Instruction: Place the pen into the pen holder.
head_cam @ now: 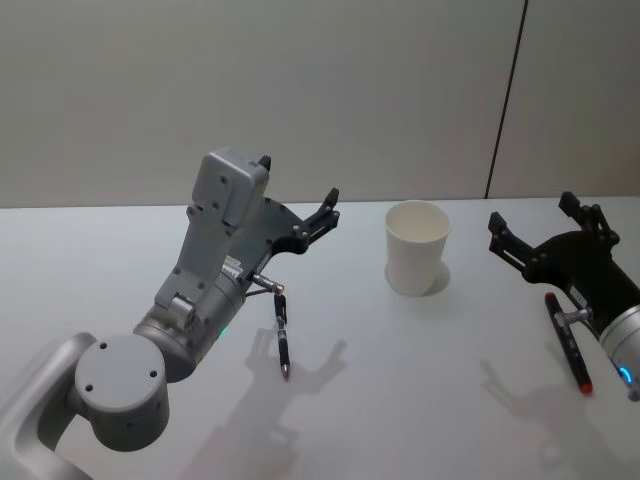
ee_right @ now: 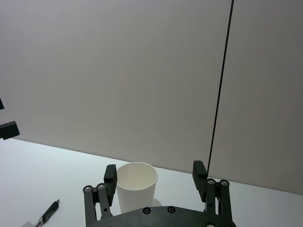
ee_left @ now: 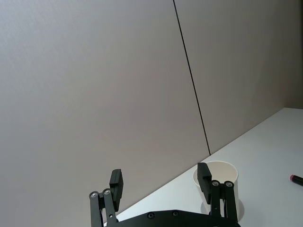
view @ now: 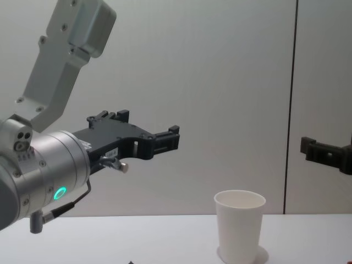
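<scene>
table: white flat tabletop (head_cam: 100,260)
left gripper (ee_left: 160,182): raised, left of cup, fingers spread, empty
right gripper (head_cam: 532,212): right of cup, spread, empty
holder: white paper cup (head_cam: 418,250), upright between grippers
pens: black pen (head_cam: 283,340) on table under left arm; red-tipped dark pen (head_cam: 568,345) below right gripper, probably on table too

White table (head_cam: 100,250), pen holder (head_cam: 417,248) upright, black pen (head_cam: 283,340), perhaps red-tipped pen (head_cam: 567,342)

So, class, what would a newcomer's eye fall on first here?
The white paper cup stands upright on the table, between two raised, open grippers: the left gripper and the right gripper. Two pens lie flat on the table: a black pen on the left gripper's side, a red-tipped pen on the right gripper's side.
</scene>
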You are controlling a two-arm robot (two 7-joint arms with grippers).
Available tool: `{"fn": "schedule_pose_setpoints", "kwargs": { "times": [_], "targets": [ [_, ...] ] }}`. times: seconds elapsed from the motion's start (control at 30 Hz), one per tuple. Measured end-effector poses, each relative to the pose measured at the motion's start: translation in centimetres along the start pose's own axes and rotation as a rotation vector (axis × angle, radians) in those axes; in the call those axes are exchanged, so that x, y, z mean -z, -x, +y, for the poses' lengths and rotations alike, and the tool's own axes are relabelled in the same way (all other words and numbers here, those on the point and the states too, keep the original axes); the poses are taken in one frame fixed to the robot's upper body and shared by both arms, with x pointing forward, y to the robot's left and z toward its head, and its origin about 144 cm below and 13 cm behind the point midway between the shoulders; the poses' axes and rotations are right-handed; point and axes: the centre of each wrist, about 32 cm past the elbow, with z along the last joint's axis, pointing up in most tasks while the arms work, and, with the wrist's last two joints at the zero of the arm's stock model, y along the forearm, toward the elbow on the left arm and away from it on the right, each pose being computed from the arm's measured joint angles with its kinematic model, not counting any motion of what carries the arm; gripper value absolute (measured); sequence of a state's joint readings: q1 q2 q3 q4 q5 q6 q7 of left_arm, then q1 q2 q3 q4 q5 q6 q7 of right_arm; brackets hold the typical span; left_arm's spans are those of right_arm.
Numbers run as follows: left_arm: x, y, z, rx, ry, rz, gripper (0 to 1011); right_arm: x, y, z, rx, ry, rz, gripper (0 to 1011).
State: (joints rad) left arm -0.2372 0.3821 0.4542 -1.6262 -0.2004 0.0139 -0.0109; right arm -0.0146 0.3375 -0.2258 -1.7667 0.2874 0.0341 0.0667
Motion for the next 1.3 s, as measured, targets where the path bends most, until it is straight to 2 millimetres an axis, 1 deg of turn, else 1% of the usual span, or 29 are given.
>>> {"fn": "schedule_pose_setpoints", "kwargs": {
  "times": [1.03, 1.3],
  "targets": [
    [0.0, 0.0, 0.0, 0.0, 0.0, 0.0, 1004, 0.0, 0.01, 0.0, 0.0, 0.0, -0.001, 1001],
    [0.0, 0.0, 0.0, 0.0, 0.0, 0.0, 1004, -0.35, 0.62, 0.08, 0.009, 0.013, -0.009, 1002]
  ]
}}
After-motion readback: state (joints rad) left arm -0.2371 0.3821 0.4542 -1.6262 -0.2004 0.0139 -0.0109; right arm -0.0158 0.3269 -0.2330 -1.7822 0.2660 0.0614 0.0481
